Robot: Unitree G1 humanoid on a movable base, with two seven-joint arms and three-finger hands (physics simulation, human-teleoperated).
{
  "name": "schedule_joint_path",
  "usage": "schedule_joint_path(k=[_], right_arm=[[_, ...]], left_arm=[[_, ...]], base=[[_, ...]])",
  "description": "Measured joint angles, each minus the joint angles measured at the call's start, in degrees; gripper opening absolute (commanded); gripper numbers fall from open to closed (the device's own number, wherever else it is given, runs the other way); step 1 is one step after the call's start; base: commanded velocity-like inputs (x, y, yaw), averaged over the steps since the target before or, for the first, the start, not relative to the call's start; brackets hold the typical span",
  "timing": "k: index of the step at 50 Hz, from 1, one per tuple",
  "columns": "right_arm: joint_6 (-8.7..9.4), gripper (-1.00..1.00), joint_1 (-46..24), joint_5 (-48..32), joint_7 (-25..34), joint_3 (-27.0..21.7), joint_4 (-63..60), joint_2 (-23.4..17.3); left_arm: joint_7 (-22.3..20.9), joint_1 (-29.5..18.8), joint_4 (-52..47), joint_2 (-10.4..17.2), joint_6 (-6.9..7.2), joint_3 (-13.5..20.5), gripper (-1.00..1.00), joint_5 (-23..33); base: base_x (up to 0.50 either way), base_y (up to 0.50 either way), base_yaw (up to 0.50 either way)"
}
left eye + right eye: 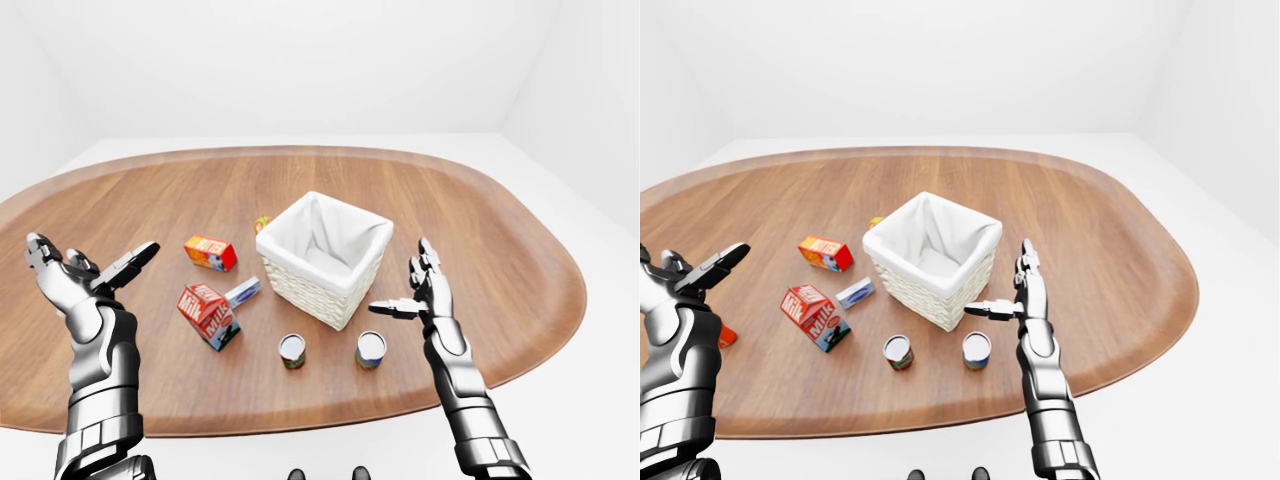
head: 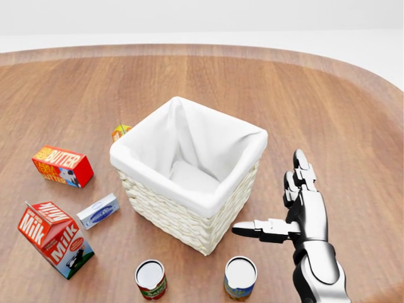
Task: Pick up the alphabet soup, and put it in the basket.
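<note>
Wooden table (image 1: 500, 230), lined basket (image 1: 322, 258), two cans (image 1: 292, 351), both hands spread

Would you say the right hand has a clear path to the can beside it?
Probably yes: the right hand is open just right of the blue-labelled can, with bare table between them; the basket sits farther up.

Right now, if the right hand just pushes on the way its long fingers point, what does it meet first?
Probably nothing. The right hand points toward the top of the head view, alongside the basket, over bare table. Only its thumb aims at the basket; depth is unclear.
</note>
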Motion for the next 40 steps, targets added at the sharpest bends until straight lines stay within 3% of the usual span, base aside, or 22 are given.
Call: schedule_joint_path(k=[21,40], right_arm=[[3.24,1.00,-0.3,-1.4,-2.2,0.9,-8.2,0.5],[2.62,1.00,1.0,-1.0,-2.8,0.6,-10.1,0.7]], left_arm=[[-0.3,0.1,-0.1,0.0,0.00,0.0,1.00,0.0],[-0.1,0.3,-0.6,-0.1,0.00,0.1,1.00,0.1]], base=[[0.17,-0.04,0.00],[0.14,-0.03,0.00]])
